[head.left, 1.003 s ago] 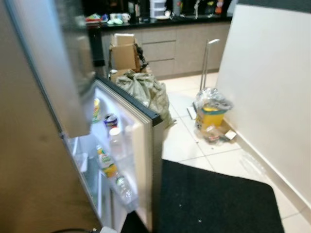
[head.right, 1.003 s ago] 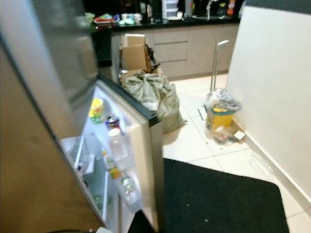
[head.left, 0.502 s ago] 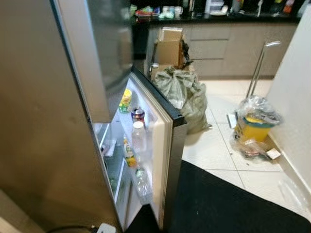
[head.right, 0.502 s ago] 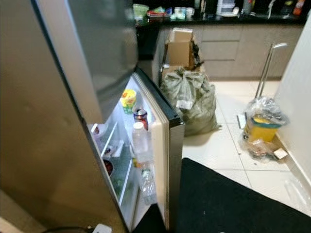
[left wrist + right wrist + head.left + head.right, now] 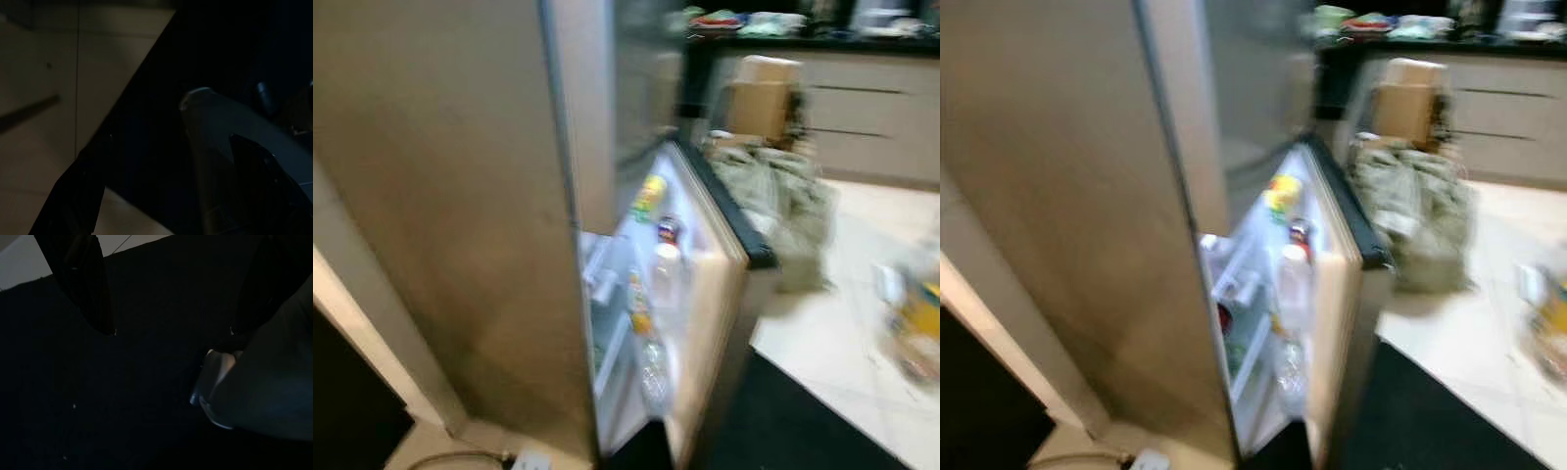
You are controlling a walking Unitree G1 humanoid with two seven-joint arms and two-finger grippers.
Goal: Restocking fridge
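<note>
Fridge (image 5: 480,196): one, tall, brushed metal side.
Fridge door (image 5: 720,294): one, standing open.
Clear bottles on the fridge door shelves (image 5: 664,279): two, one above the other.
Cans on the fridge door (image 5: 668,231): one, above the bottles.
Yellow-labelled containers (image 5: 652,194): two, one topmost on the fridge door, one lower beside the clear bottles.
Cardboard boxes (image 5: 759,98): one, beyond the fridge door.
Filled sacks (image 5: 1415,211): one, just beside the fridge door.
Black mats (image 5: 793,431): one, under the fridge door.

We have swung left: the open fridge door (image 5: 710,294) now sits mid-frame, blurred, with more brown fridge side (image 5: 440,196) showing.
</note>
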